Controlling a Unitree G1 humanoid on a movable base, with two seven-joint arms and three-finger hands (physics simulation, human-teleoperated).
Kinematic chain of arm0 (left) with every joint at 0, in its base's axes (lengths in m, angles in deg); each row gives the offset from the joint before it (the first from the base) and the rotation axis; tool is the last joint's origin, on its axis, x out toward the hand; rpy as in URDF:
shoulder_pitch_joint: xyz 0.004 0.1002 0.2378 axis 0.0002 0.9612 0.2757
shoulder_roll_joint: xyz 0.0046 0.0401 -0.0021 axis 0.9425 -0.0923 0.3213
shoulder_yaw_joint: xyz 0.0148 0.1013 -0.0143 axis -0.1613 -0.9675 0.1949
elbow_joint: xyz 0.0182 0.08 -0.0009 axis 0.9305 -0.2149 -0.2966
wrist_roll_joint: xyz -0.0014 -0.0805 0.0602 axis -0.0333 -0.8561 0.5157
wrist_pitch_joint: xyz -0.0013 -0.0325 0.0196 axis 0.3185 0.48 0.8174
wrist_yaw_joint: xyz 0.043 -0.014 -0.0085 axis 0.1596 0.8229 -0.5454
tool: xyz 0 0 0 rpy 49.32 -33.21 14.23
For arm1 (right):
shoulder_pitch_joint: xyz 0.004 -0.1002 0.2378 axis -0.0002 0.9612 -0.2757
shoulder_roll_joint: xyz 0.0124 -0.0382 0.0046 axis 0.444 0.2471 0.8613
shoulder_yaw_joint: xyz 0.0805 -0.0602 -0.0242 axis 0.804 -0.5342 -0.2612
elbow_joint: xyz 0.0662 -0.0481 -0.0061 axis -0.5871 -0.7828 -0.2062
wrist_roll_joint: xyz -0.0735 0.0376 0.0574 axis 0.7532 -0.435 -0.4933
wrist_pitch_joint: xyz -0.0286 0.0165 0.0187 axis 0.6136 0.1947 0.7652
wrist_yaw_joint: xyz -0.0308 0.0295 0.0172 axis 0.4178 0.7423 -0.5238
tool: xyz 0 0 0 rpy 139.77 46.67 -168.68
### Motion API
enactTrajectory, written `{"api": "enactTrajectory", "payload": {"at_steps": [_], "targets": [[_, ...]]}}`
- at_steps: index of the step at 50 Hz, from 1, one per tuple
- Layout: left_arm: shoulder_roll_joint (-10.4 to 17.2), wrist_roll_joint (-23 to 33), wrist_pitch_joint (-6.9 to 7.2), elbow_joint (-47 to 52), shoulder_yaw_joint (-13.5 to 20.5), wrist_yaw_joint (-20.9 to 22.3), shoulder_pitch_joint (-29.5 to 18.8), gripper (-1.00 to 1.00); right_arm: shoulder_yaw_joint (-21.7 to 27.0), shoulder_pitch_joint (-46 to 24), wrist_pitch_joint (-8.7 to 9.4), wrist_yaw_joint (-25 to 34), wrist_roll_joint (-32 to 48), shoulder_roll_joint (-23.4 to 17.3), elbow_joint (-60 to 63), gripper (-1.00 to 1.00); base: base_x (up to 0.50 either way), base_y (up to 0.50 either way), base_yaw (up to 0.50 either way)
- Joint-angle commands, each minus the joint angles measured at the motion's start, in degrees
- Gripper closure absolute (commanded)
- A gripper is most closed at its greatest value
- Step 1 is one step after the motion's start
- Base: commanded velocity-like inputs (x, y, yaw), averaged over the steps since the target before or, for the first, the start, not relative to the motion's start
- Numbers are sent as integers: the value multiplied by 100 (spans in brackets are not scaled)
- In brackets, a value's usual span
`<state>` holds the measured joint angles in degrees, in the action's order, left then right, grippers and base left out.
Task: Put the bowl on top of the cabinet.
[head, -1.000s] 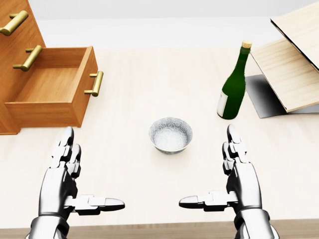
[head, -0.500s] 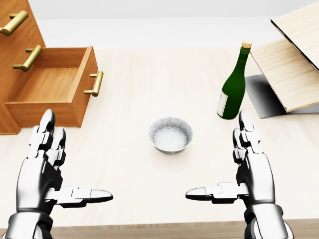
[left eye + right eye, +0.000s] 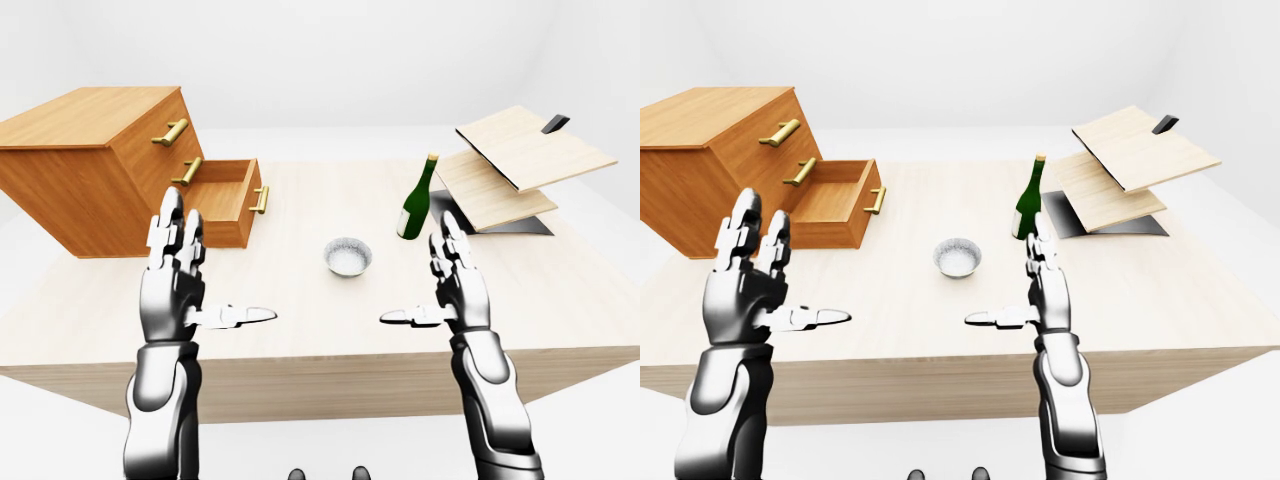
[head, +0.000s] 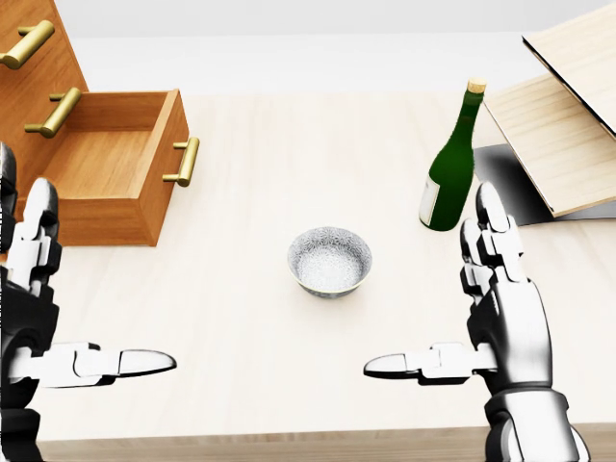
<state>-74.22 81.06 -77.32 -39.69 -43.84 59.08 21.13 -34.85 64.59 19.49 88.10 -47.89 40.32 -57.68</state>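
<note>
Head view: the bowl [image 4: 329, 261] stands on the table [image 4: 289, 135] between the left hand [image 4: 29, 318] and the right hand [image 4: 505, 322], both open and apart from it.

Left hand [image 3: 172, 290] upright, fingers [image 3: 169, 222] spread, right hand [image 3: 460, 295] the same

- My left robot hand [image 3: 172, 292] and right robot hand [image 3: 457, 290]: smooth, white and black, plastic-like shells.
- Bowl [image 4: 329, 261]: pale grey, speckled, rough-looking inside.
- Cabinet [image 3: 90, 170]: smooth warm-brown wood; its handles [image 3: 176, 131] shiny, brass-like metal.
- Surface [image 4: 289, 154]: pale matt wood with faint grain.
- Bottle [image 4: 450, 173]: glossy dark green glass, cork-coloured stopper.
- Boards [image 3: 530, 150]: pale matt wood.
</note>
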Motion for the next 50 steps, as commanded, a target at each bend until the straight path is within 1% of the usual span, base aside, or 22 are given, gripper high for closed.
{"api": "enactTrajectory", "payload": {"at_steps": [1,7,12,18,27,34,40,50], "targets": [[64,-171,0,707,283,80,-28,-100,33,20,0,63,-32,-7,239,-100,0,0,0],[110,-358,0,1267,508,132,-65,-100,35,15,0,62,-6,-8,236,-100,0,0,0],[184,-601,0,1739,781,140,-147,-100,41,18,0,73,-11,-11,294,-100,0,0,0],[239,-757,0,1895,962,128,-216,-100,37,49,0,166,-121,3,460,-100,0,4,0],[284,-860,0,1969,1037,97,-252,-100,40,45,0,193,-135,-10,494,-100,10,48,0],[291,-867,0,1979,1032,103,-239,-100,83,35,0,219,-192,-15,520,-100,11,50,0],[302,-896,0,2009,1071,110,-244,-100,28,76,0,222,-167,1,512,-100,11,50,0],[293,-874,0,1990,1044,121,-228,-100,17,78,0,235,-135,-2,442,-100,10,50,0]]}}
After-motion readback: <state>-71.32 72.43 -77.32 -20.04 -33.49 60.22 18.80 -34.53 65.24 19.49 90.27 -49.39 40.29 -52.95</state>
